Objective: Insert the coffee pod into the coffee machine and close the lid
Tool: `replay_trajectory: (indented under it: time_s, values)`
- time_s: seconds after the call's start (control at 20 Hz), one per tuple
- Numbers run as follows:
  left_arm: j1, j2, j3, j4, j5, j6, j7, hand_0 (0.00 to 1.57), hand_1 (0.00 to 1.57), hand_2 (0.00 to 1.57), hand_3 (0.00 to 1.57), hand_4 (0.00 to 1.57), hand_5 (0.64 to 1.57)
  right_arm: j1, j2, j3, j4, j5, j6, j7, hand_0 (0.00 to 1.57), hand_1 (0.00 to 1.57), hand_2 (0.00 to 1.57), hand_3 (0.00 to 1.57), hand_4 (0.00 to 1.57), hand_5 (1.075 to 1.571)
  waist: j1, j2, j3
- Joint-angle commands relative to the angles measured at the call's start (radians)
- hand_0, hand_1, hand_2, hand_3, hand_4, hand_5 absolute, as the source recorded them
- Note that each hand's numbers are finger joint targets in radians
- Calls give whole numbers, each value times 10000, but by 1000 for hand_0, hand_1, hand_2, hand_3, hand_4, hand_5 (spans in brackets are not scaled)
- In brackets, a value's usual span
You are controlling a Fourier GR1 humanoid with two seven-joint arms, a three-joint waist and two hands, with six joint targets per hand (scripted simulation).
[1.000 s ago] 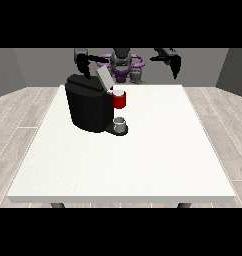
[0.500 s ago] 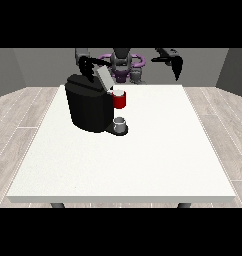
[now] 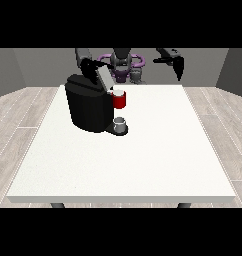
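Coffee machine (image 3: 90, 107) stands upper left on the tabletop (image 3: 143, 160); lid (image 3: 104, 77) raised. Robot hand (image 3: 93, 65) at the view's left is at the lid, finger state indeterminate. Pod not discernible. Risk: lid closing on a misseated pod.

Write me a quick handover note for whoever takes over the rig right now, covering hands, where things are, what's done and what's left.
Hand at the view's left: up behind the black coffee machine, by its raised grey lid; finger state unclear.
Hand at the view's right: raised off the table, fingers hanging down, holding nothing.
Machine stands on the white table, left of centre, with a red pod holder at its front and a small grey cup below.
Done: the pod cannot be made out, so insertion is unconfirmed.
Left: close the lid, still tilted up.
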Motion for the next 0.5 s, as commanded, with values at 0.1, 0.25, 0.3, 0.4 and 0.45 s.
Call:
replay_trajectory:
  time_s: [0.1, 0.25, 0.3, 0.4, 0.45]
  values:
    - [69, 436, 172, 294, 114, -353, -467, 0, 0, 0, 0, 0, 1571, -955, -75, -18, 402, -9, 181, 624, 0, 0, 0, 0, 0, 1571, 133, 329, 53]
    - [141, 277, 290, 613, 153, -27, -634, 0, 0, 0, 0, 24, 1571, -981, 170, 179, 426, 130, 135, 613, 0, 0, 0, 0, 77, 1571, -58, 188, 53]
    - [420, -83, -138, 175, 21, 95, -483, 0, 0, 0, 0, 131, 1571, -936, 149, 105, 746, 186, 92, 436, 0, 0, 0, 0, 182, 1571, 144, 95, 54]
    - [123, 131, 139, 756, -149, 227, -1194, 0, 0, 0, 0, 158, 1571, -1361, 481, 414, 454, 380, -156, 708, 0, 0, 0, 0, 154, 1571, 3, 340, 52]
    - [65, 311, 358, 919, -56, 347, -570, 0, 0, 0, 0, 192, 1571, -623, 940, 989, 179, 672, -214, 650, 0, 0, 0, 0, 214, 1571, -349, -130, 53]
